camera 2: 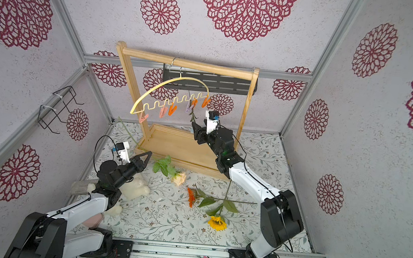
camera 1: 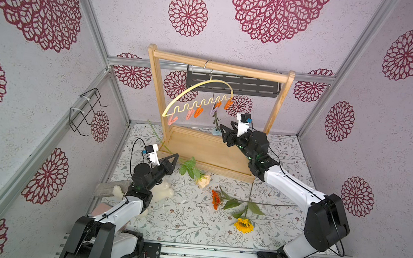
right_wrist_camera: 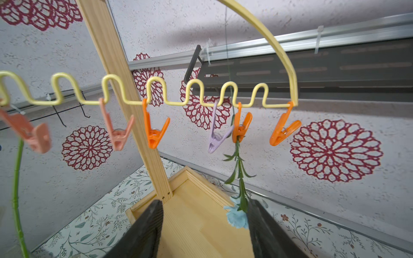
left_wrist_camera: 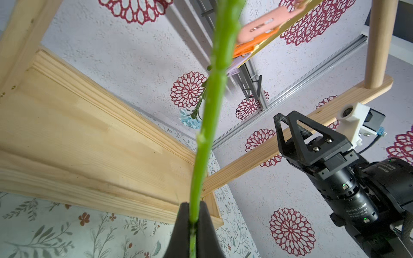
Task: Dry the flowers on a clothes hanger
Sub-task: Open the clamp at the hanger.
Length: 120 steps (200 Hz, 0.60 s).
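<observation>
**Floral-papered booth: carnation pinned, rose held by the stem**

Lilac walls with crimson rosettes close in a leaf-printed table (camera 1: 186,225). On it stands a wooden rack (camera 1: 221,65) with the pale-yellow clothes hanger (right_wrist_camera: 89,102) hooked over its top bar.

The right claw (right_wrist_camera: 203,205) stands wide open and holds nothing. The light blue carnation (right_wrist_camera: 237,217) hangs head-down just inside one of its fingers, its stem clamped above in an orange clothespin (right_wrist_camera: 241,130). One flower therefore looks done.

The left claw (left_wrist_camera: 193,214) is pinched tight on the green stem (left_wrist_camera: 210,111) of the peach rose (camera 1: 203,181). The bloom trails behind it near the table, and the cut end reaches ahead towards an end pink clothespin (right_wrist_camera: 33,136). Whether stem and pin touch cannot be told.

The orange gerbera (camera 1: 216,199) and sunflower (camera 1: 243,225) lie on the table, well apart from both claws.

Hanging the rose seems to be the step in hand. Next, the free claw likely has to squeeze a spare pin open while the stem end is fed between its lips.
</observation>
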{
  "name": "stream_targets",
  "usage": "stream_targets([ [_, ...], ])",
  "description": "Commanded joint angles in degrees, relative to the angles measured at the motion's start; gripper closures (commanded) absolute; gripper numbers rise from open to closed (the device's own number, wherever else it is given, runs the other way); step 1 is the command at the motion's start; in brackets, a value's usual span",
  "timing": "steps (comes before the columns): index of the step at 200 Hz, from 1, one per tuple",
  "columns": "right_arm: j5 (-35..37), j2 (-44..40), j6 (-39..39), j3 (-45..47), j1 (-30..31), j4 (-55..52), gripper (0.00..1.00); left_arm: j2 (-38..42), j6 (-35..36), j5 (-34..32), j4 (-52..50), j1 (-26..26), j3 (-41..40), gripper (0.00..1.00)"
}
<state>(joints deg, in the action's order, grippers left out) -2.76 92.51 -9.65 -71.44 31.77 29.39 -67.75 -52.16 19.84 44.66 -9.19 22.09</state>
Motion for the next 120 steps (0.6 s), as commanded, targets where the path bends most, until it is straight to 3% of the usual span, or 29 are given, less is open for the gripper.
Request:
stream_targets([
  [1, -0.6, 2.2, 0.0, -4.5, -0.6, -0.4, 0.34, 1.2, 1.2, -3.5, -1.0, 0.9, 0.8, 1.00],
  [55, -2.4, 11.2, 2.8, -15.2, -1.5, -4.7, 0.27, -2.4, 1.5, -2.7, -1.1, 1.7, 4.2, 1.00],
  [120, -17.3, 22.4, 1.8, -33.3, -5.3, -14.6, 0.26, -6.0, 1.1, -0.7, -0.6, 2.3, 7.7, 1.00],
])
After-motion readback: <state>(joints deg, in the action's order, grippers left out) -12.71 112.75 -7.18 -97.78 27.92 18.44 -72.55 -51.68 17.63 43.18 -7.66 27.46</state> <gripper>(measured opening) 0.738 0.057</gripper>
